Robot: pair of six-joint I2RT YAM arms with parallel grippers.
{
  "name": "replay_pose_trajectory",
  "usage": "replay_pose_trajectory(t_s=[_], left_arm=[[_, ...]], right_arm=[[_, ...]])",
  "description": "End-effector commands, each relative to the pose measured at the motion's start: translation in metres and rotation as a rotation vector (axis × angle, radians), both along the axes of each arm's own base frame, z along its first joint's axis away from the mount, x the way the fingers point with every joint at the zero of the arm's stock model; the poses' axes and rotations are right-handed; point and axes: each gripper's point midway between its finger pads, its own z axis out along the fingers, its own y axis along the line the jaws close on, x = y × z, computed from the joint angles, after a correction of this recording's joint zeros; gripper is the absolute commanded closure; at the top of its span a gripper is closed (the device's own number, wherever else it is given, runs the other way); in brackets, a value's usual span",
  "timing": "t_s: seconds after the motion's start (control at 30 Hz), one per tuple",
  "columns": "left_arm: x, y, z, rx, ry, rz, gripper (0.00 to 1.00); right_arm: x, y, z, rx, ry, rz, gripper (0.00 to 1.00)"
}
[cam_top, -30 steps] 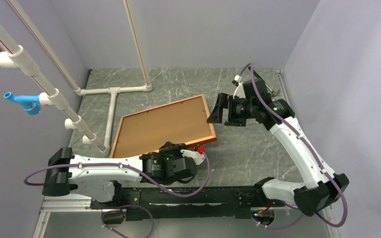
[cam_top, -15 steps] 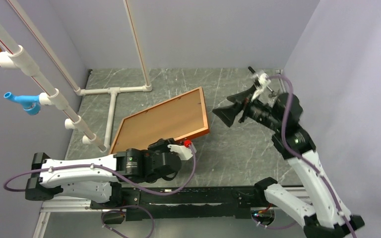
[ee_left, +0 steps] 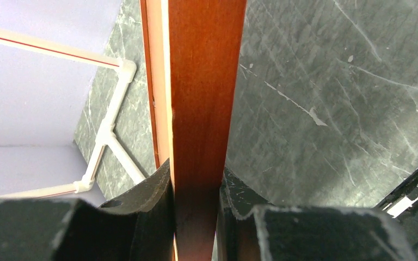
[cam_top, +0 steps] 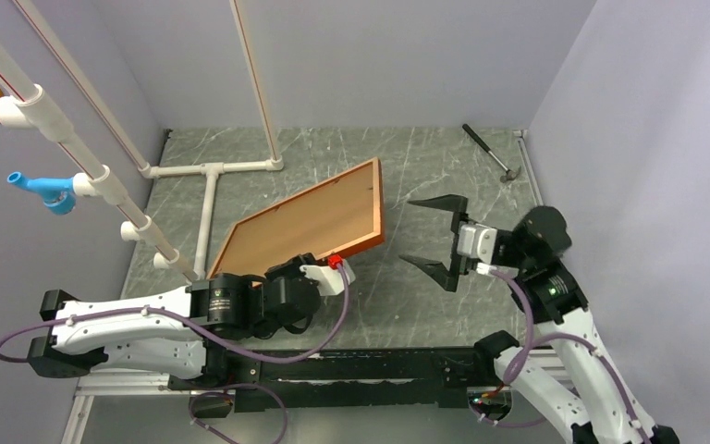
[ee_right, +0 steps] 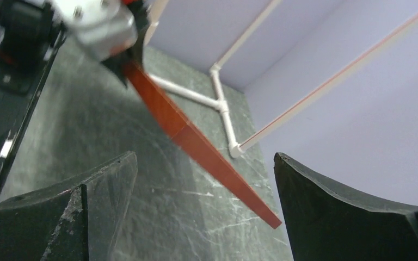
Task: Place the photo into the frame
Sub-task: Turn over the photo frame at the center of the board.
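Note:
The frame (cam_top: pixel 307 222), reddish-brown wood with a plain brown panel filling it, is tipped up off the table, its right end raised. My left gripper (cam_top: pixel 331 268) is shut on its near rail. In the left wrist view that rail (ee_left: pixel 204 98) runs straight up between both black fingers (ee_left: pixel 147 209) of the left gripper (ee_left: pixel 196 212). My right gripper (cam_top: pixel 409 231) stands wide open, just right of the frame and apart from it. In the right wrist view the frame's edge (ee_right: pixel 207 149) slants across in front of the right gripper (ee_right: pixel 205 159). The photo is out of view.
A white pipe rig (cam_top: pixel 208 185) lies on the table left of the frame, with pipes rising past the left wall. A small hammer-like tool (cam_top: pixel 490 151) lies at the back right by the wall. A black rail (cam_top: pixel 361 363) runs along the near edge.
The left gripper has drawn the frame leftward and tipped its right end higher. The right arm has raised and turned its gripper beside the frame's right edge, uncovering the tool behind it.

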Motion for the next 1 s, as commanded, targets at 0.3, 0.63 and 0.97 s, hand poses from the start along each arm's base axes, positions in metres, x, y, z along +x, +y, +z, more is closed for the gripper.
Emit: replay_pose_trajectory(t_s=[0.3,0.63,0.97], left_arm=[[-0.012,-0.033,0.051,-0.336,0.071,-0.053,1.0],[-0.014,-0.038,0.049,-0.332,0.087,-0.059,1.0],[-0.015,-0.038,0.059,-0.366,0.084,-0.068,1.0]], right_arm=[[0.009,0.043,-0.036,-0.143,-0.199,0.262,0.11],[0.013,0.083,-0.048,-0.189,-0.201,0.361,0.19],[0.003,0.085,-0.055,-0.215,-0.168,0.395,0.6]])
